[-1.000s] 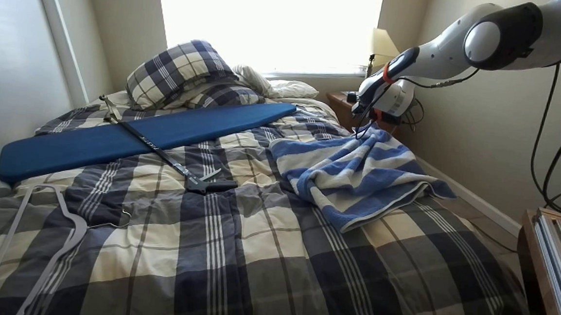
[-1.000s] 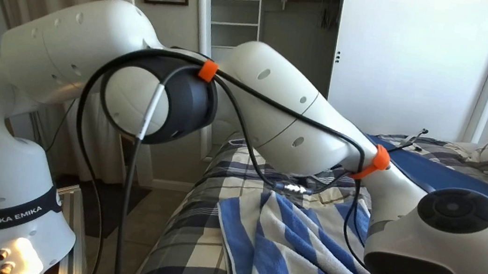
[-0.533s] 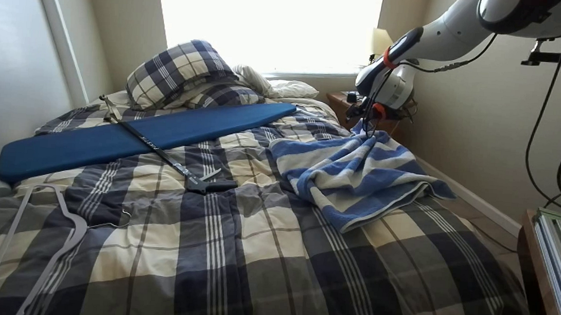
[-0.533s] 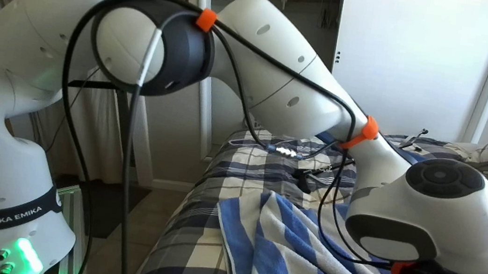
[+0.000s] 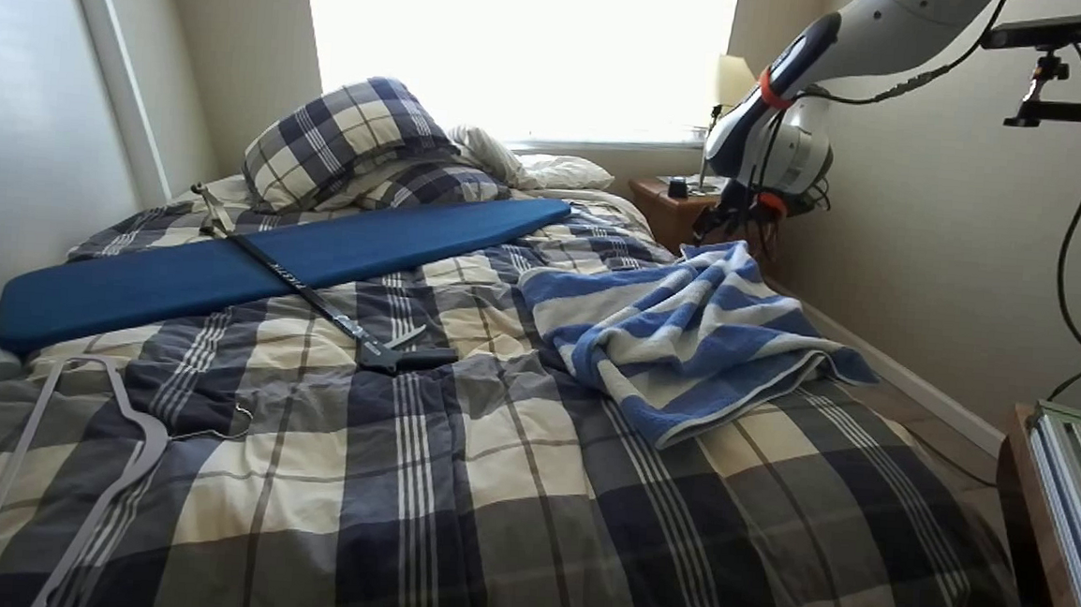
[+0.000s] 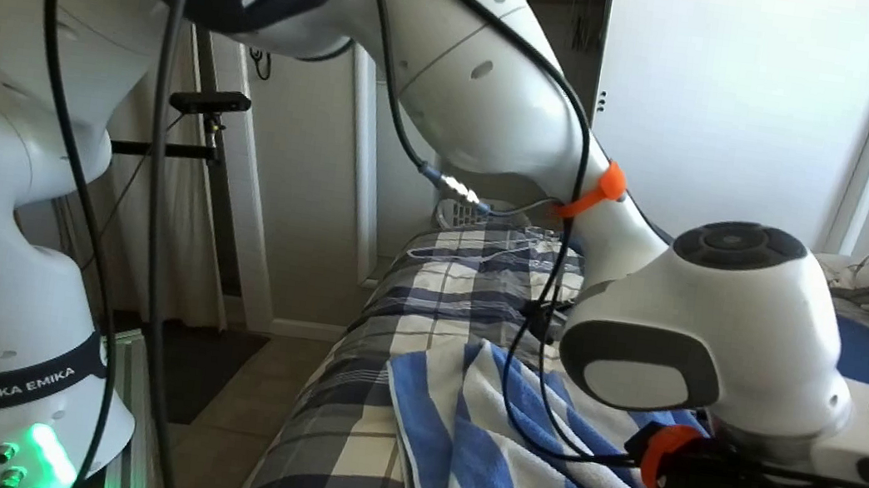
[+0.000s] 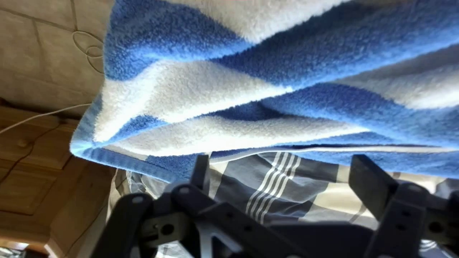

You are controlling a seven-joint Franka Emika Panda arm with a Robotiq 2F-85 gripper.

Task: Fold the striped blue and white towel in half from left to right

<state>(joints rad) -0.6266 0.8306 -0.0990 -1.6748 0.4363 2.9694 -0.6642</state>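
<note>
In an exterior view a pale hanger (image 5: 153, 439) lay at far left on the plaid bedspread (image 5: 493, 470), the blue board (image 5: 404, 239) behind it and a black reaching tool (image 5: 315, 300) across the board's near edge. Right of that tool, a stretch of bedspread ran to the rumpled striped towel (image 5: 688, 341), its right corner by the bedspread's side edge. Near the towel's far end the gripper (image 7: 281, 166) hung with fingers wide apart, holding nothing, bedspread showing between them in the wrist view; the wall (image 5: 939, 225) rose farther right.

Rumpled blue-and-white striped towel (image 5: 684, 336) on plaid bedspread (image 5: 498, 536), dark fingers (image 5: 707, 223) near its far edge
</note>
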